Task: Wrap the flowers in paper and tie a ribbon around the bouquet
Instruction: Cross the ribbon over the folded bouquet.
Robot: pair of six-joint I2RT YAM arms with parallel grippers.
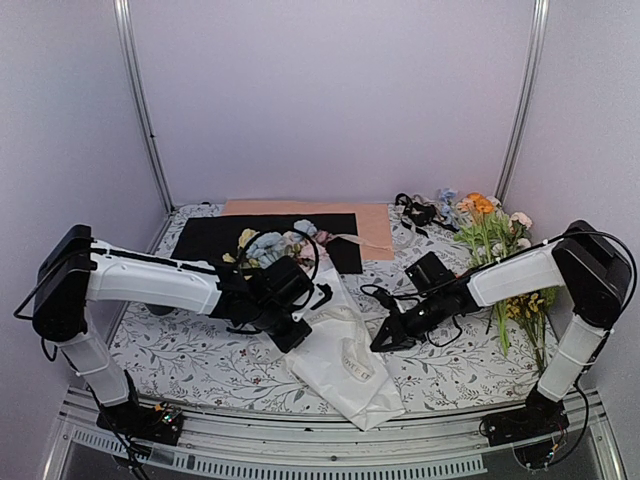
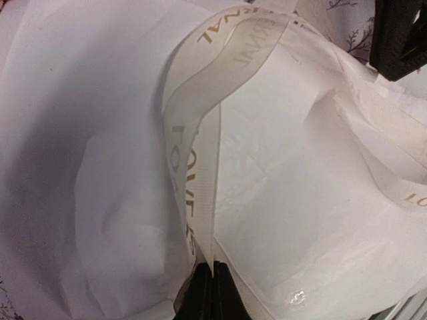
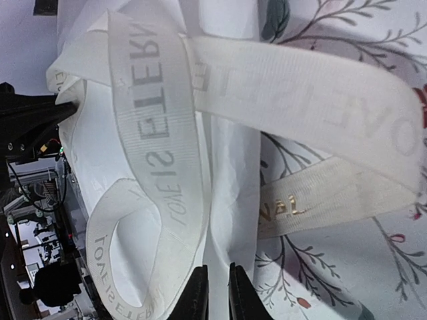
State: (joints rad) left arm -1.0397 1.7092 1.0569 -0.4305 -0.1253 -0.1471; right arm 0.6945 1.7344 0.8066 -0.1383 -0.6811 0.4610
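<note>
The bouquet (image 1: 345, 365) lies on the table (image 1: 180, 360), thin end near. The left gripper (image 2: 213, 270) pinches the ribbon (image 2: 193, 133) tight. The right gripper (image 3: 218, 270) has its jaws a little apart; I cannot tell if it holds anything. The flowers (image 1: 270, 245) poke out farthest.

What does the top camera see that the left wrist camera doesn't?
Only the top view: the pastel blue, pink and yellow flowers, flat black sheet, peach sheet and orange-and-yellow sprigs. Only the left wrist: the left end effector pinched shut on the cream-white sheer ribbon. Both: that ribbon lying on the crinkly white paper.
</note>
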